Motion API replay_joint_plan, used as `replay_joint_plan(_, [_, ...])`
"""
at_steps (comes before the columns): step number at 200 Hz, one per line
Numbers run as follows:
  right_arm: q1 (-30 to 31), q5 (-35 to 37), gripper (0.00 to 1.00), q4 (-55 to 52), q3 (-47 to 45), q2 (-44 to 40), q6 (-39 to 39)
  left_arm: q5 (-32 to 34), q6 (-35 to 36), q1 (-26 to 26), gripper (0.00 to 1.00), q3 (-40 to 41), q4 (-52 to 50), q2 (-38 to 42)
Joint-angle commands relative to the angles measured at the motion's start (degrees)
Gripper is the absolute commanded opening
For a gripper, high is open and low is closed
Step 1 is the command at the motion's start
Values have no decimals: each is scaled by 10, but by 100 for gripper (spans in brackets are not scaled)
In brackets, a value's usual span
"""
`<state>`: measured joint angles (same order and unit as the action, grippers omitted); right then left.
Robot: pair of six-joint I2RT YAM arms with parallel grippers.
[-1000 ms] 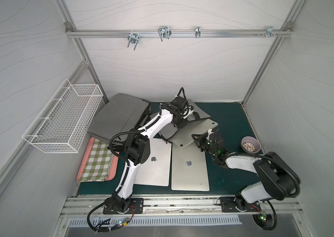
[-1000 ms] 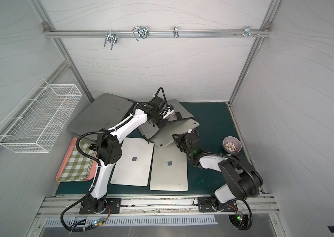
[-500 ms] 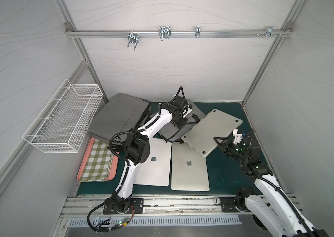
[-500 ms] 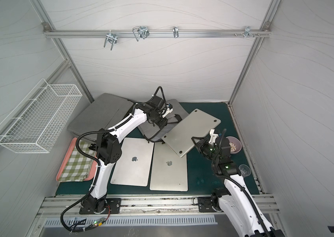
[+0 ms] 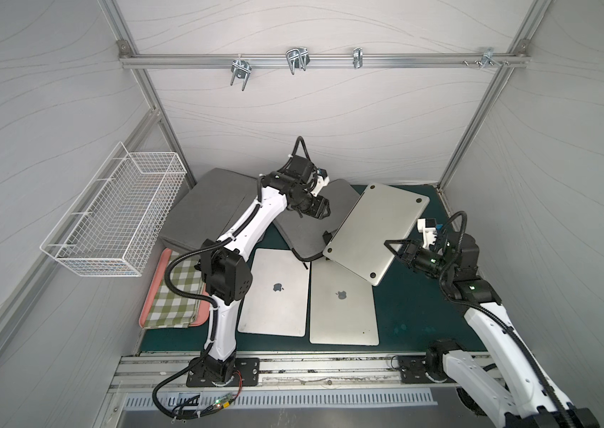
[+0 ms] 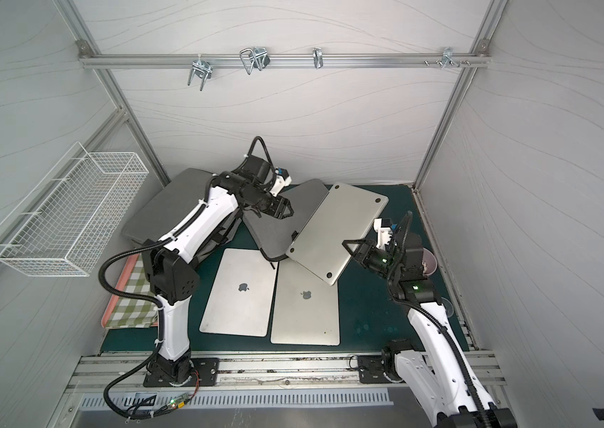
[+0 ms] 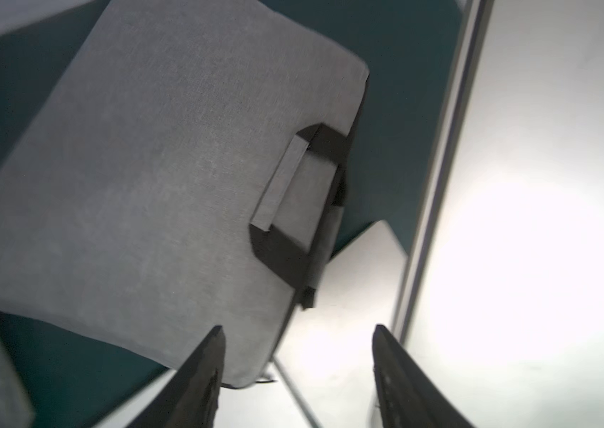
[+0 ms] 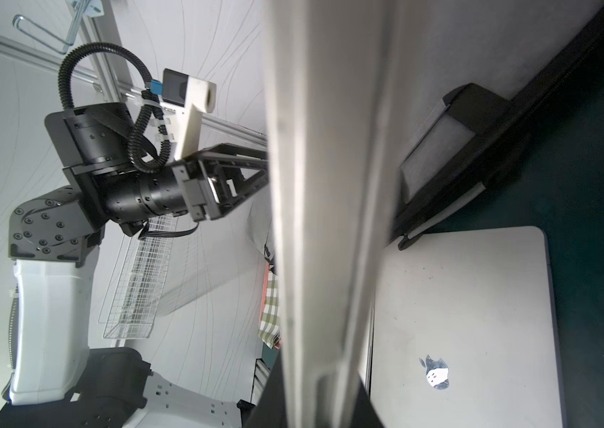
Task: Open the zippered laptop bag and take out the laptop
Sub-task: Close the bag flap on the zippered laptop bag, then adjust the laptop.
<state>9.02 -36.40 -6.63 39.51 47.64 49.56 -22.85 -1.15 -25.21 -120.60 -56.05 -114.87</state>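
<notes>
The grey laptop bag [image 5: 302, 231] [image 6: 274, 231] [image 7: 163, 185] lies flat on the green mat, its black handle towards the laptop. In both top views the silver laptop [image 5: 374, 229] [image 6: 333, 233] hangs tilted above the mat with its underside up, right of the bag and clear of it. My right gripper [image 5: 391, 246] [image 6: 348, 246] [image 8: 319, 389] is shut on the laptop's near right edge [image 8: 322, 185]. Above the bag, my left gripper [image 5: 322, 211] [image 6: 285, 212] [image 7: 298, 328] is open with nothing between its fingers.
Two more silver laptops [image 5: 274, 292] [image 5: 343, 302] lie side by side on the mat in front. A second grey bag [image 5: 215, 207] rests at the back left. A wire basket [image 5: 118, 211] hangs on the left wall above a pink tray [image 5: 152, 296] with a checked cloth.
My right gripper has pulled the laptop out of the bag, lifting it to the right. My left gripper has opened, let go of the bag and risen slightly.
</notes>
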Motion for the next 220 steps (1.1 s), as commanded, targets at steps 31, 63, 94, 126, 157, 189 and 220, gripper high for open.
replay_joint_plan(31, [-3,-80,0,244,64,45,13,-242,-122,27,98,81,105,83])
replay_joint_plan(63, [0,-105,0,298,83,66,55,-283,-138,30,93,70,100,68])
replay_joint_plan(94, [1,-125,0,363,92,94,104,-342,-181,30,83,59,125,55])
replay_joint_plan(126, [4,-138,0,375,109,113,113,-411,-237,29,65,59,186,61])
replay_joint_plan(157, [5,-148,0,396,121,138,125,-455,-277,25,52,70,217,70])
replay_joint_plan(189, [13,-156,0,407,137,162,134,-450,-257,16,51,73,185,80])
replay_joint_plan(220, [8,-161,0,382,137,175,116,-452,-267,17,33,78,191,88])
